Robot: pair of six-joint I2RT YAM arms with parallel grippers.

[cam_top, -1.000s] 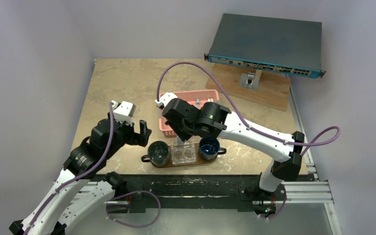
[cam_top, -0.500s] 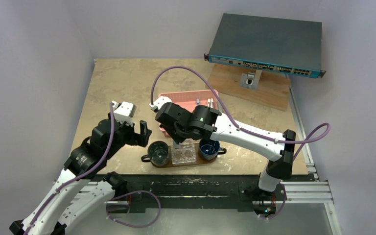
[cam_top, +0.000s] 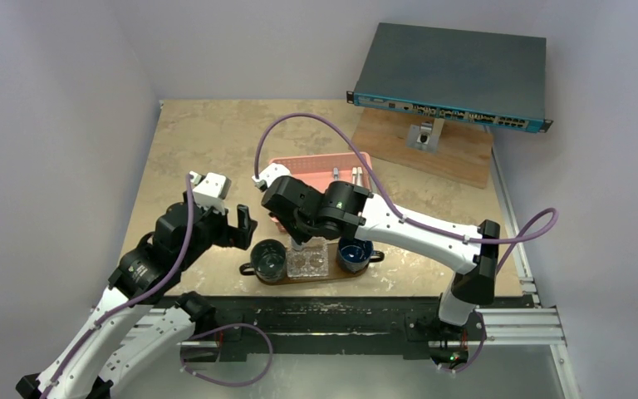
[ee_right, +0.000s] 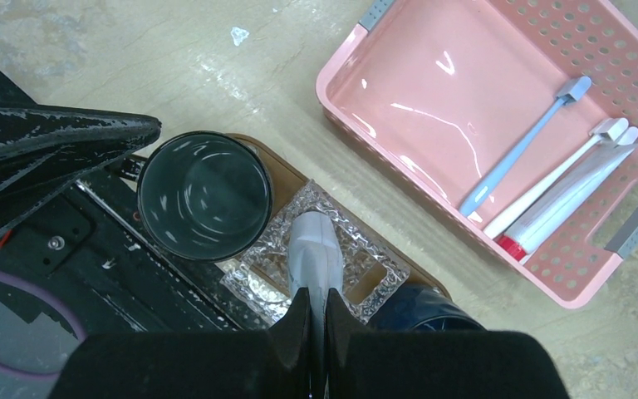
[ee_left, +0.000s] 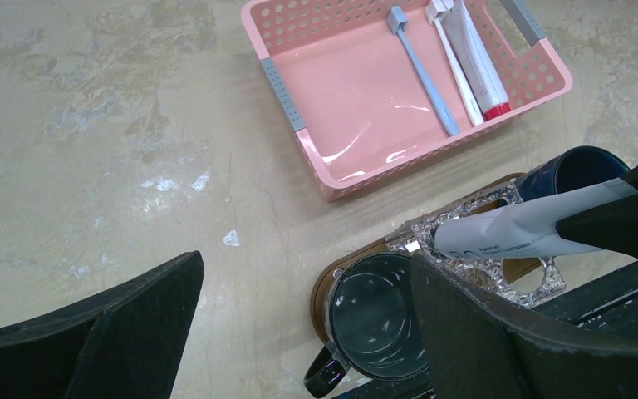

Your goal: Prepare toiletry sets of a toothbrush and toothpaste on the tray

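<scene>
Lying in the pink basket (ee_right: 345, 112): blue-grey toothbrush (ee_right: 519, 154), white toothbrush (ee_right: 557, 183) and red-capped tube (ee_right: 565, 204), side by side along one wall, bristle heads at the end farthest from the right gripper, red cap at the nearer end.
Pink basket: perforated plastic, on the table (cam_top: 216, 141) beyond the right gripper's fingertips, past the tray and apart from it.
Tray (ee_right: 287, 172): dark brown wood, directly under the right gripper; carries dark mug, cut-glass holder and blue mug in a row.
Dark mug (ee_right: 154, 166): mouth up, glossy inside, just left of the right gripper, just beside the holder.
Blue mug (ee_right: 419, 312): just right of the right gripper, partly hidden behind it in the wrist view.
Cut-glass holder (ee_right: 253, 278): between the two mugs, faceted, with rectangular openings; under the held tube.
Right gripper (ee_right: 316, 307): clenched, fingers nearly together, grasping the toothpaste by one end.
Toothpaste (ee_right: 314, 249): small grey-white tube with a line of fine print, reaching out from the right gripper's fingers, blunt free end over the holder; cannot tell whether inside an opening or only above it.
Left gripper (ee_left: 307, 264): released, fingers spread wide, grasping nothing; hovers to the left of the right gripper, above the table by the dark mug's end of the tray.
</scene>
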